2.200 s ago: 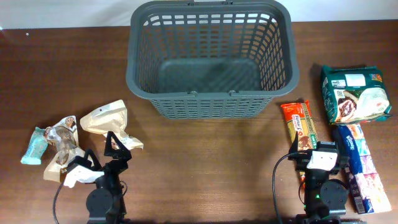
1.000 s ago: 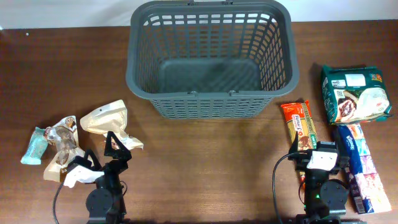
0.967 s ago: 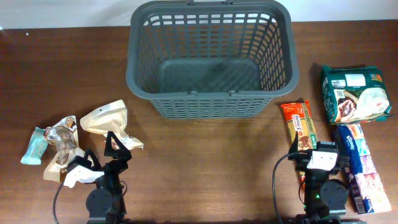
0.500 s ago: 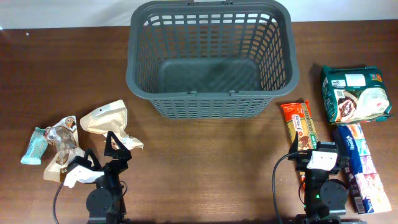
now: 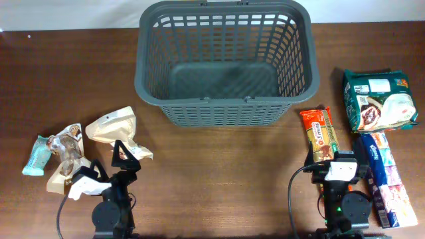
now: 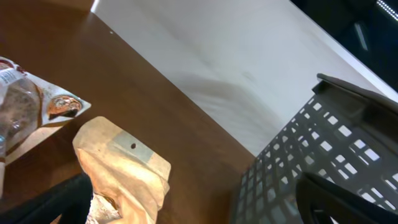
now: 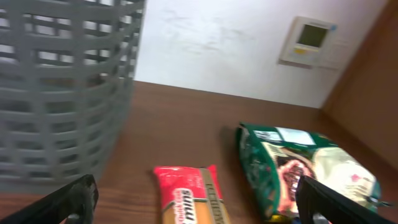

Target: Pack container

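The dark grey slotted basket point(image 5: 226, 109) stands empty at the back middle of the table; it also shows in the left wrist view point(image 6: 323, 143) and the right wrist view point(image 7: 56, 87). My left gripper point(image 5: 123, 158) is open and empty, just in front of a beige packet point(image 5: 114, 129) point(image 6: 121, 162). My right gripper point(image 5: 327, 164) is open and empty at the near end of a red-and-gold bar point(image 5: 319, 133) point(image 7: 189, 199). Both wrist views show the fingers point(image 6: 196, 208) point(image 7: 199, 208) spread wide apart.
A brown-and-white packet point(image 5: 66, 156) point(image 6: 25, 99) and a light blue bar point(image 5: 36, 154) lie at the left. A green bag point(image 5: 378, 99) point(image 7: 298, 168) and blue-purple packs point(image 5: 386, 176) lie at the right. A white wall stands behind the table.
My right arm has shifted slightly to the left. The left arm and all packets have not moved.
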`<state>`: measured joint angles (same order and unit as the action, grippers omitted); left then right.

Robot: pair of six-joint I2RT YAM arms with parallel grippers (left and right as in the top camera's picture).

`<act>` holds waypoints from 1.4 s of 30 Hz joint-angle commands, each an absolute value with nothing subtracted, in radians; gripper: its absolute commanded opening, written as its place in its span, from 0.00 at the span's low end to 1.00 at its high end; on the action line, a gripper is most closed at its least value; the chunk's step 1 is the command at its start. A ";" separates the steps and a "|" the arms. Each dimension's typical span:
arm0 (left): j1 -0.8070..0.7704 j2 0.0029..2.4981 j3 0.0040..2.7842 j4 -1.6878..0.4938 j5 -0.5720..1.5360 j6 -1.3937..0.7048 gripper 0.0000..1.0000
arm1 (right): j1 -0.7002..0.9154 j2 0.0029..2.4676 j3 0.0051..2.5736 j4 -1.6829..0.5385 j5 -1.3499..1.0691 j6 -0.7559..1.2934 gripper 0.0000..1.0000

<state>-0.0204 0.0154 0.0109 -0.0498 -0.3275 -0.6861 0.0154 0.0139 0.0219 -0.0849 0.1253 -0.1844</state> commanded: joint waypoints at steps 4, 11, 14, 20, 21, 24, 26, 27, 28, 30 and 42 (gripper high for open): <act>-0.023 0.019 0.009 -0.056 -0.223 -0.686 0.99 | 0.014 0.013 0.018 -0.038 0.002 -0.082 0.99; -0.023 0.042 0.145 -0.062 -0.123 -0.384 0.99 | 0.014 0.014 0.128 0.031 -0.075 0.009 0.99; -0.023 0.110 0.268 -0.087 -0.122 -0.368 0.99 | 0.014 0.028 0.241 -0.006 -0.127 0.010 0.99; -0.023 0.361 0.582 -0.159 -0.025 -0.315 0.99 | 0.014 0.150 0.577 -0.289 -0.144 0.020 0.99; -0.023 0.406 0.638 -0.191 -0.012 -0.315 0.99 | 0.014 0.183 0.642 -0.355 -0.157 0.020 0.99; -0.023 0.555 0.834 -0.327 0.041 -0.316 0.99 | 0.014 0.297 0.862 -0.573 -0.177 0.020 0.99; -0.023 0.645 0.960 -0.422 0.065 -0.315 0.99 | 0.014 0.372 1.005 -0.717 -0.177 0.020 0.99; -0.024 0.688 1.025 -0.476 0.075 -0.316 0.99 | 0.014 0.411 1.077 -0.793 -0.176 0.020 0.99; -0.023 0.721 1.076 -0.522 0.084 -0.315 0.99 | 0.014 0.455 1.160 -0.883 -0.176 0.020 0.99; -0.023 0.782 1.178 -0.631 0.083 -0.316 0.99 | 0.014 0.528 1.294 -1.031 -0.174 0.015 0.99; -0.023 0.821 1.252 -0.842 0.025 -0.110 0.99 | 0.014 0.723 1.619 -1.536 0.039 -0.029 0.99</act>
<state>-0.0204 0.8154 1.2366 -0.8192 0.0620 -0.2195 0.0154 0.7021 1.6039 -1.5154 -0.0624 -0.0162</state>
